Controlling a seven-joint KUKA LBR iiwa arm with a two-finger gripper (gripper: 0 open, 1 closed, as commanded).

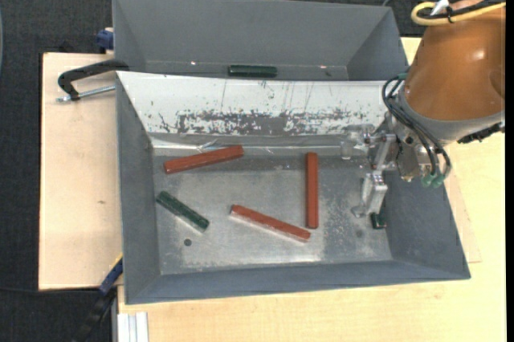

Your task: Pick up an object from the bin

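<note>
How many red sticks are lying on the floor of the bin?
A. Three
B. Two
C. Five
A: the bin holds three, namely the back red stick, the right red stick and the front red stick. The stick at the left is a dark green stick.

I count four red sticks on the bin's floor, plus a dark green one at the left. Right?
Three red sticks, not four, the camera view shows: the back red stick, the middle red stick, the front red stick. The dark green stick is at the left.
</note>
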